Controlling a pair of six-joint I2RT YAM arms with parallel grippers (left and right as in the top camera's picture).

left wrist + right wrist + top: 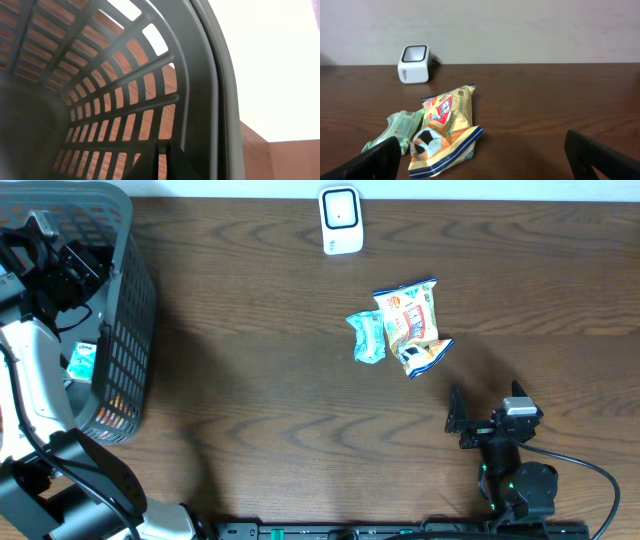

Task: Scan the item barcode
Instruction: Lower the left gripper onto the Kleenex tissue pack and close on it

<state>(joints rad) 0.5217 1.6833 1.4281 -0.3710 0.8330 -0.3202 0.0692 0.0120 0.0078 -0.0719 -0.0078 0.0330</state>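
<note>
- Dark wood counter (250, 330) — a white scanner (340, 220) stands at its far edge.
- The orange snack bag (408, 320) lies mid-counter, touching a green packet (367, 337) on its basket side, and is well apart from the scanner.
- Right pincer (481, 140) — jaws spread wide, empty, well above the counter, near the bag.
- Left pincer (164, 161) is closed with nothing visible in it, inside the grey basket (135, 330) at the counter's left end.
- A small teal-and-white pack (82, 362) lies in the basket.
</note>
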